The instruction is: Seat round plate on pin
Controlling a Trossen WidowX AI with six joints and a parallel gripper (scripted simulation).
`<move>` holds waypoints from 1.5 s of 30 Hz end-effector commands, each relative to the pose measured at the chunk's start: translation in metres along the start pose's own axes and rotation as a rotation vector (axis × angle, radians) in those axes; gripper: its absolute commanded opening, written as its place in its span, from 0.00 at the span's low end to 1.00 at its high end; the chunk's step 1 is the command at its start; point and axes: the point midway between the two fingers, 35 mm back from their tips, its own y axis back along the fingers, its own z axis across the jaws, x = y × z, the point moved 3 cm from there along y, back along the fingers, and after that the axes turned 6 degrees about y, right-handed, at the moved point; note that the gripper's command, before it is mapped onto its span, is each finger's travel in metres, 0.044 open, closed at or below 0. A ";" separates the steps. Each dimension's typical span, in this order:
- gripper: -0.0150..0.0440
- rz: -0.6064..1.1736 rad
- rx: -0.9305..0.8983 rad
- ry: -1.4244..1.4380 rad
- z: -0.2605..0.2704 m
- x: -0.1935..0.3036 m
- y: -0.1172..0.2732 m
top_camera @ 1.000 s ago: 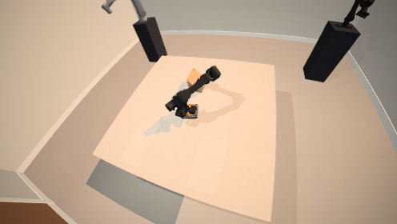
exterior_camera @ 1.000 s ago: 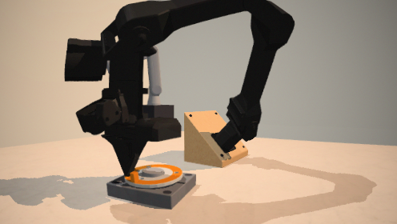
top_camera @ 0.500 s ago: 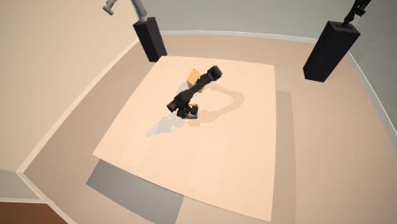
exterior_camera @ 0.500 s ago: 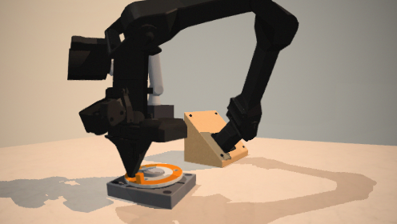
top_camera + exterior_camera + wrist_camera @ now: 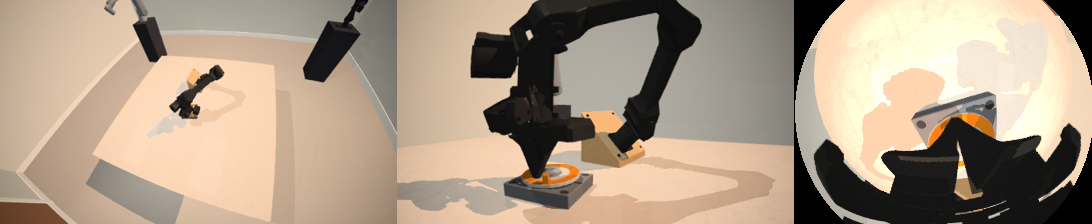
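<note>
The round plate (image 5: 573, 174) (image 5: 983, 123), an orange ring on light grey, sits around the post on the dark grey square base (image 5: 537, 195) (image 5: 944, 111). Its near rim stands slightly proud of the base; whether it lies fully flat I cannot tell. The orange tab (image 5: 546, 178) stands up at the plate's near side in the exterior view. My gripper (image 5: 537, 176) (image 5: 954, 120) is shut and empty, its tips down at the plate's top just left of the tab, seemingly touching plate or tab. The pin and the hole next to the tab are hidden.
A wooden wedge mount (image 5: 194, 77) (image 5: 601, 122) holds the arm's foot behind the base. The arm arches over from it. Two black pedestals (image 5: 150, 40) (image 5: 332, 52) with other arms stand beyond the table top (image 5: 240, 160). Dark holes mark the base's corners.
</note>
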 end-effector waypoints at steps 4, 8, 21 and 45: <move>0.25 0.003 -0.006 -0.002 0.012 0.004 -0.001; 0.25 0.003 -0.006 -0.002 0.017 0.007 -0.001; 0.25 0.004 -0.007 -0.002 0.030 0.018 0.001; 0.25 0.005 -0.007 -0.003 0.040 0.040 0.004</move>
